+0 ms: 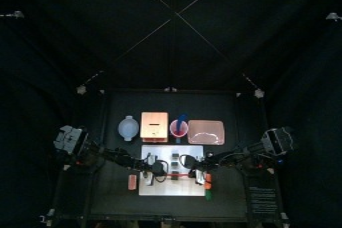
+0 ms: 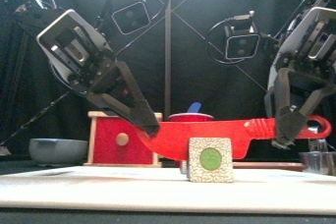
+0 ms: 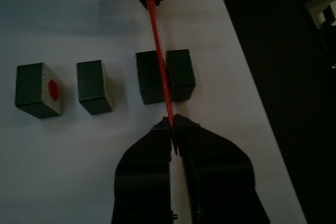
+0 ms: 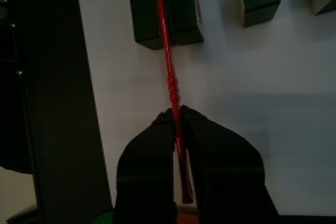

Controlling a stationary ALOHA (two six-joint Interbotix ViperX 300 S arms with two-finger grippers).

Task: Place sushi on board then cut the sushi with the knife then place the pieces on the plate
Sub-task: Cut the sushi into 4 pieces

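Both pincers are clamped on the red knife [image 3: 159, 41]. The left pincer [image 3: 171, 125] holds one end and the right pincer [image 4: 178, 120] the other, where the front view shows a ring-shaped handle. The blade spans between them, and the sushi roll [image 3: 148, 74] sits on the white board [image 3: 79, 22] under that span, just ahead of each pincer's tips. Two separate pieces [image 3: 89, 83] lie off to one side of the left pincer.

The knife looks thin and likely to flex, so gripping both ends should keep it stiff. The blocks seem light and rigid, and probably slide or tip easily — take them across their flat sides.

The wrist views show the blade lined up on the seam between two blocks. The front view shows one end face only, with the blade at the block's top; how deep it sits is unclear. The top and front views show the pink tray [image 1: 205, 130], well beyond both pincers.
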